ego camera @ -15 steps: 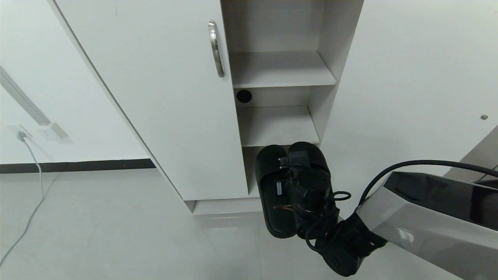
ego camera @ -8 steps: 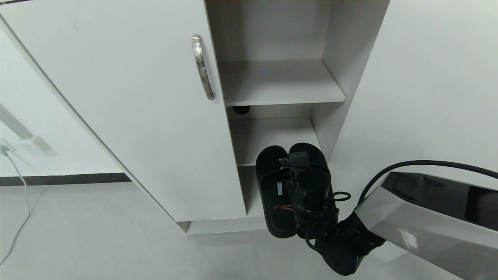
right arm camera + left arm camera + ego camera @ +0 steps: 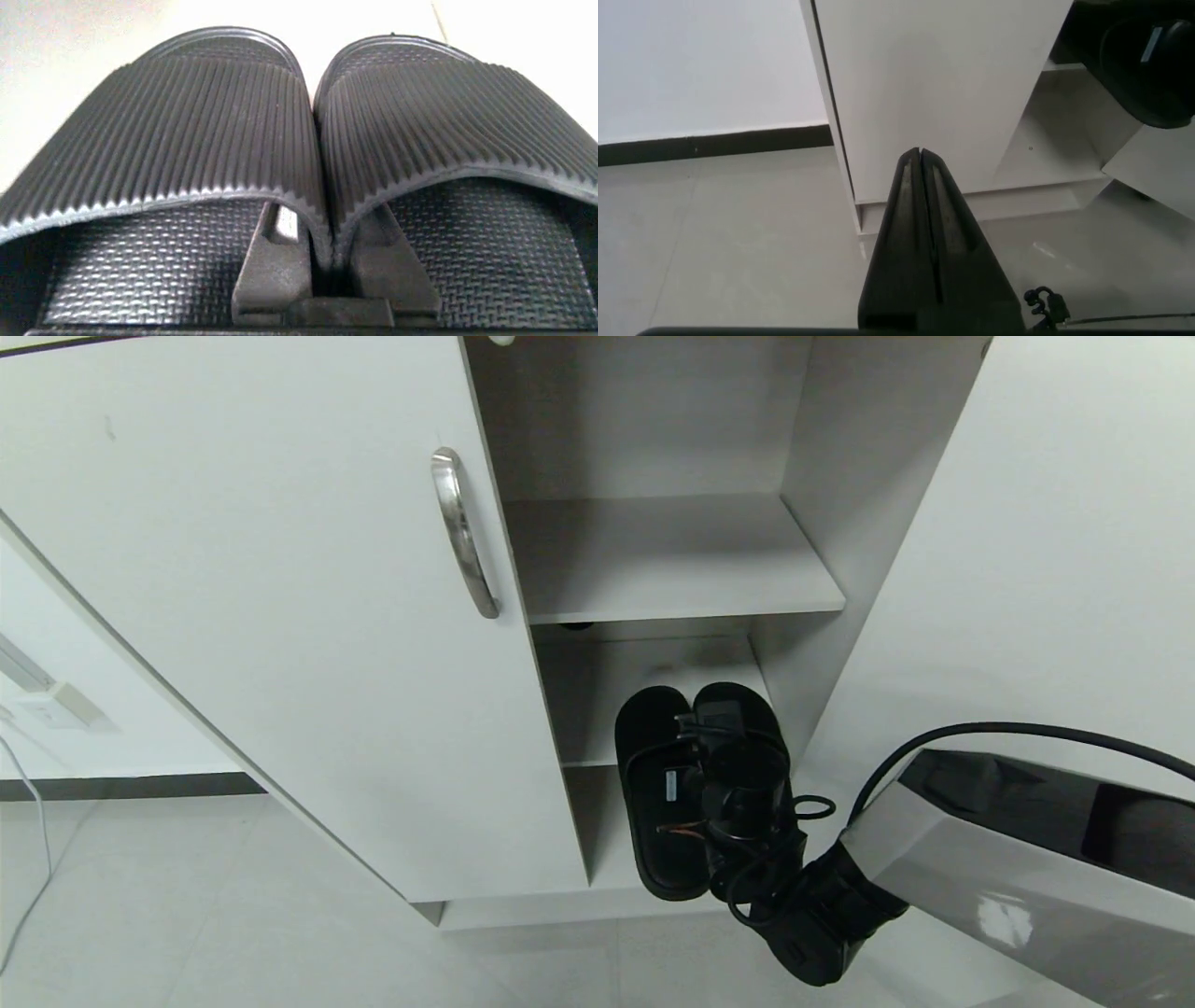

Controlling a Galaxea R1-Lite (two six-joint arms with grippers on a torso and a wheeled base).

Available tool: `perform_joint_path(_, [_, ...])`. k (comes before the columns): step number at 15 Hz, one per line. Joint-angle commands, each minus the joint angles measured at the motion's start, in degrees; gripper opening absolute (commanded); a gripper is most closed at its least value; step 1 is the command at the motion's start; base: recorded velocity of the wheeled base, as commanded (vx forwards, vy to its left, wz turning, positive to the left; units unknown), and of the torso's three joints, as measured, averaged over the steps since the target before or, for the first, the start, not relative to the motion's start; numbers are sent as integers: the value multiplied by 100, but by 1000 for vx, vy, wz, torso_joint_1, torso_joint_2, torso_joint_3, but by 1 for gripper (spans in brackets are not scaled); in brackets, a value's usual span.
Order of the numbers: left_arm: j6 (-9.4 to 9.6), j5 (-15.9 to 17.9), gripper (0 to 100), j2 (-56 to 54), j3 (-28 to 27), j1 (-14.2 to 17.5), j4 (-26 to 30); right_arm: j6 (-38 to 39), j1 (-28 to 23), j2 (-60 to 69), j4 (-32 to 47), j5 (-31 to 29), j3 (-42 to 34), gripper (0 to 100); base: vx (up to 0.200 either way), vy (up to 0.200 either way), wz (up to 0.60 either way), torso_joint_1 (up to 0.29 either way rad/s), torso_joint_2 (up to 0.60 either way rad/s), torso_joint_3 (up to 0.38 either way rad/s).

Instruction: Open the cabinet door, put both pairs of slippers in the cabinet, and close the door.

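Slippers (image 3: 653, 803) hang as one black pair from my right gripper (image 3: 322, 266), jaws clamped on both straps so they go together, just before the open cabinet (image 3: 822, 644), right of its door (image 3: 280, 616); my left gripper (image 3: 920, 187) is pressed together, empty.

Head view closer to the cabinet (image 3: 868, 476) (camera advanced), slippers (image 3: 658, 803) nearer its lower shelf (image 3: 583, 709)
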State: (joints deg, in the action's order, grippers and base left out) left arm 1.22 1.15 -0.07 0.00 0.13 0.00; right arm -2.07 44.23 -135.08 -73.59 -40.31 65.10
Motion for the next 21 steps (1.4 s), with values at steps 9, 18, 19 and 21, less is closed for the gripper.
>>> perform_joint_path(9, [1,8,0,7,0,4,0,401,-406,-1064,2191,15,3255,0,0,0,0,0,0,0])
perform_joint_path(18, [1,8,0,7,0,4,0,286,-635,-1328,2578,112,3940,0,22,22,0,0,0,0])
perform_joint_path(19, [10,8,0,7,0,4,0,286,-643,-1319,2569,112,3940,0,200,200,0,-2,7,2])
perform_joint_path(21, [1,8,0,7,0,4,0,278,-635,-1319,2561,112,3949,0,0,0,0,0,0,0])
